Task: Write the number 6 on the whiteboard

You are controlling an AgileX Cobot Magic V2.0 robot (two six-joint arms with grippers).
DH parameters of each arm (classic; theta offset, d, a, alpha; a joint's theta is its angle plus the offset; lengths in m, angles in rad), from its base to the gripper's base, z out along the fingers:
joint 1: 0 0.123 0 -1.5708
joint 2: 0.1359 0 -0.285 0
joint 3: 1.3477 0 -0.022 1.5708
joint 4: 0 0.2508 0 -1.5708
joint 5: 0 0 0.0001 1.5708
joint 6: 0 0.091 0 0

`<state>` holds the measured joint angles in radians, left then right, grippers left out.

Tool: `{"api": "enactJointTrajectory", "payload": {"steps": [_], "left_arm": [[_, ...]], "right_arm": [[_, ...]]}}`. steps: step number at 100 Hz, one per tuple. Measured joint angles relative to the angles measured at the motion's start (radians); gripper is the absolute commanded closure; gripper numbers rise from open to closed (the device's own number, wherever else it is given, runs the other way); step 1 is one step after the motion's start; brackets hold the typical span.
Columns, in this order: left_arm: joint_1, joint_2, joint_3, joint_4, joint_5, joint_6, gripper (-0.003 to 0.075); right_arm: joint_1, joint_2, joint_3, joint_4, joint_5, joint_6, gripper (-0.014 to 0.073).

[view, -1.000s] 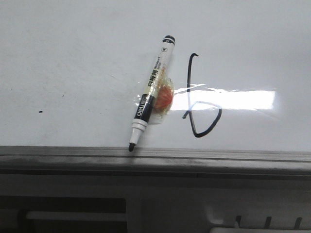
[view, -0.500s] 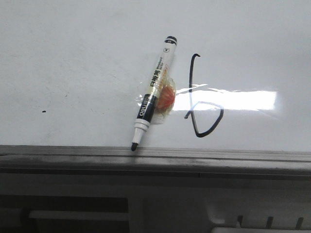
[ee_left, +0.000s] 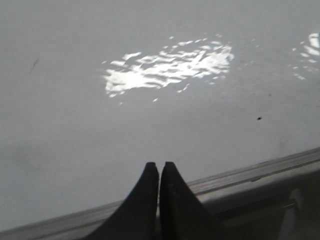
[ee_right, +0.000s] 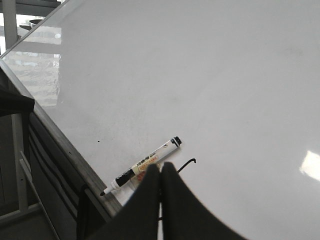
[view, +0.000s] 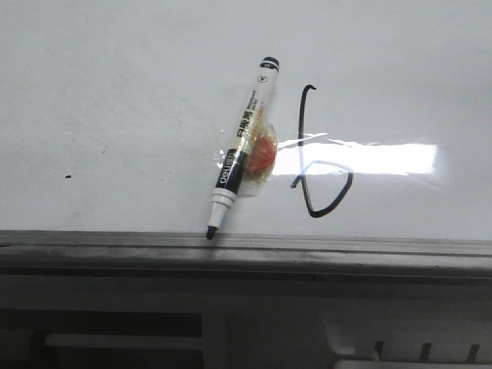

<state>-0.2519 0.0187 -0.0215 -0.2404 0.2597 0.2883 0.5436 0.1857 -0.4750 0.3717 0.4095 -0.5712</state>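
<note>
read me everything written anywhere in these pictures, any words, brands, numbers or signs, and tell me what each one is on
"6": hand-drawn in thin black line, the number 6 on the whiteboard, right of the marker.
Marker, black band near the tip: white brand lettering, "deli".
Marker, white barrel: a line of dark characters, too blurred to read.
Small black dot on the whiteboard: a speck, not writing.
Wrist views: no readable text.

A hand-drawn black number 6 [view: 319, 154] stands on the glossy white whiteboard [view: 123, 100], near its grey lower edge rail, a glare streak crossing the stem. Just beside it lies a white-and-black marker pen [view: 241, 148], its tip touching the rail; the black band reads "deli", and the small print on its white barrel is too small to read.
</note>
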Motion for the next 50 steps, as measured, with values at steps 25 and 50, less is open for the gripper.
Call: {"api": "enactJointTrajectory", "payload": {"steps": [25, 50], "left_arm": [[0.058, -0.025, 0.026, 0.002, 0.059, -0.056, 0.0739], [0.062, -0.025, 0.026, -0.008, 0.076, -0.057, 0.0739]], "right_arm": [[0.0, 0.0, 0.0, 0.0, 0.0, 0.0, 0.0636], [0.0, -0.001, 0.0, 0.0, 0.0, 0.0, 0.0636]]}}
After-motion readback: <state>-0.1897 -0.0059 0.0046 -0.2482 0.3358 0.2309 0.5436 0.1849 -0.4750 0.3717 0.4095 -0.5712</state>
